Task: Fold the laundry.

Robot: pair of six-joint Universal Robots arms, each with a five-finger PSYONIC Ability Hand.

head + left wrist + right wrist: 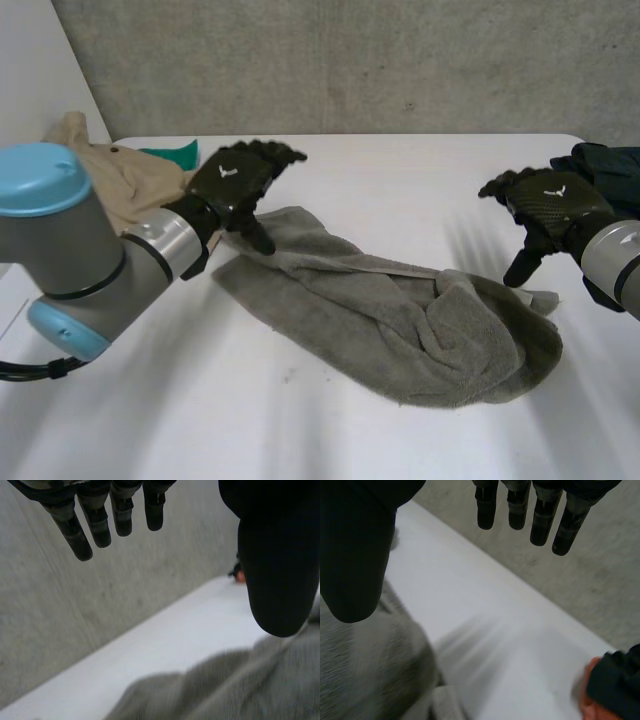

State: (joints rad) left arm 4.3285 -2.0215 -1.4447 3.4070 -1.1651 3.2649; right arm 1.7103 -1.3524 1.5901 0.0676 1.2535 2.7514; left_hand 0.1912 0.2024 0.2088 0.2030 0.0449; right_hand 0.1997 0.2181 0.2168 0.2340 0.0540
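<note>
A grey towel (400,315) lies crumpled across the middle of the white table (400,180), bunched at its right end. My left hand (240,180) hovers over the towel's left corner, fingers straight and spread, thumb pointing down near the cloth without holding it. In the left wrist view the fingers (95,515) and thumb (277,570) stand apart above the towel (240,685). My right hand (545,205) hangs open just above the towel's right end, holding nothing. The right wrist view has its fingers (540,510) straight, with the towel (365,670) under the thumb (355,555).
A beige garment (105,180) and a green cloth (172,153) lie at the table's far left. A dark garment (605,165) with something orange (592,707) under it sits at the far right edge. A concrete wall (350,60) stands behind the table.
</note>
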